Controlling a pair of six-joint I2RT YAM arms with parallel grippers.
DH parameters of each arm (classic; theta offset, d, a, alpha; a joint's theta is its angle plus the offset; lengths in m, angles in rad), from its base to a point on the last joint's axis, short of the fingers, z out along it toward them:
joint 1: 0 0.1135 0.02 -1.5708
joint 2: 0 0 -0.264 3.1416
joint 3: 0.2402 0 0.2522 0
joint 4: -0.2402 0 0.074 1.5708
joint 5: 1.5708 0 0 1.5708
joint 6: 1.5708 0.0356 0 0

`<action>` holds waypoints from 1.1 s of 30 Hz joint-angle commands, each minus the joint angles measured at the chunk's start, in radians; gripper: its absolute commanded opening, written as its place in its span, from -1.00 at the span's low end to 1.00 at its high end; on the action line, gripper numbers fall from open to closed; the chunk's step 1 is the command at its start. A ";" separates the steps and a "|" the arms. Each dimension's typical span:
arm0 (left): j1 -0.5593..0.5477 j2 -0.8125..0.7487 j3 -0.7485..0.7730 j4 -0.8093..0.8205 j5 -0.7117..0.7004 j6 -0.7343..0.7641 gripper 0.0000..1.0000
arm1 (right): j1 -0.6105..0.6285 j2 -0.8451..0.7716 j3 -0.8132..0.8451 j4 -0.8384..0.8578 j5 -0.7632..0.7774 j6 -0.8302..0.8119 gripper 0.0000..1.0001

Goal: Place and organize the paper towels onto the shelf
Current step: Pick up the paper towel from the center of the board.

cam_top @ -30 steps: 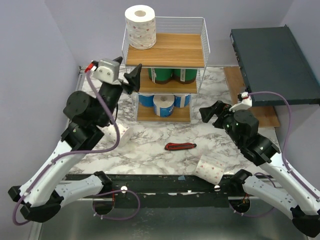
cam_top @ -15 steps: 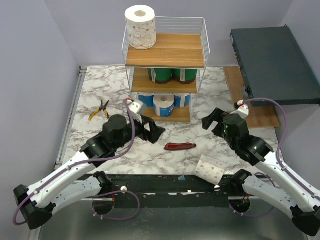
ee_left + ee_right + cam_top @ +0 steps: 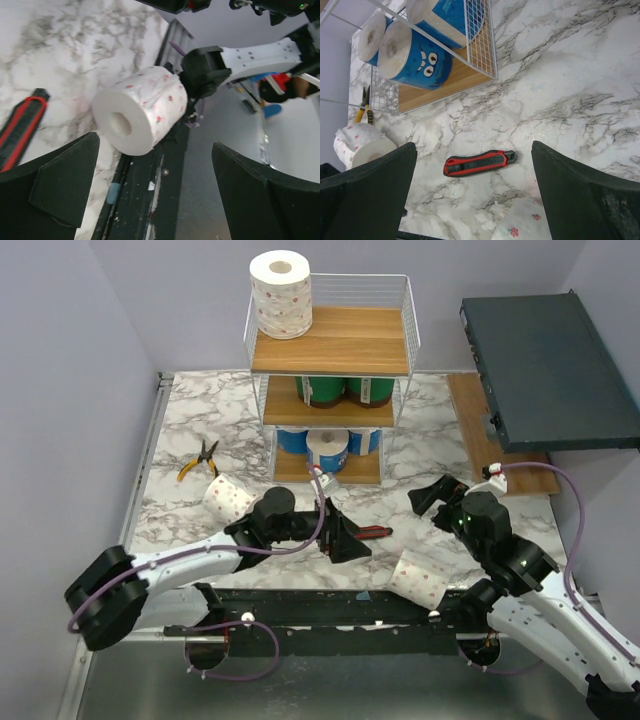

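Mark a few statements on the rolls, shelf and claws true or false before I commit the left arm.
1. A dotted roll stands upright on the shelf's top tier. True.
2. The left claw is shut on a roll. False: it is open and empty; a second dotted roll lies on its side ahead of it.
3. Green rolls sit on the middle tier. True.
4. The knife lies on the bottom tier. False: it lies on the table.
5. The right claw is open. True.
6. The bottom tier is bare. False: blue rolls sit there.
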 commanded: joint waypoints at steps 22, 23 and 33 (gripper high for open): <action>-0.042 0.622 0.104 0.617 0.243 -0.389 0.97 | 0.006 -0.078 0.034 -0.098 -0.035 0.017 1.00; -0.042 0.607 0.100 0.561 0.227 -0.361 0.97 | 0.005 -0.077 0.028 -0.097 -0.035 0.021 1.00; -0.062 0.616 0.147 0.428 0.261 -0.274 0.97 | 0.005 0.023 0.075 -0.352 -0.017 0.266 1.00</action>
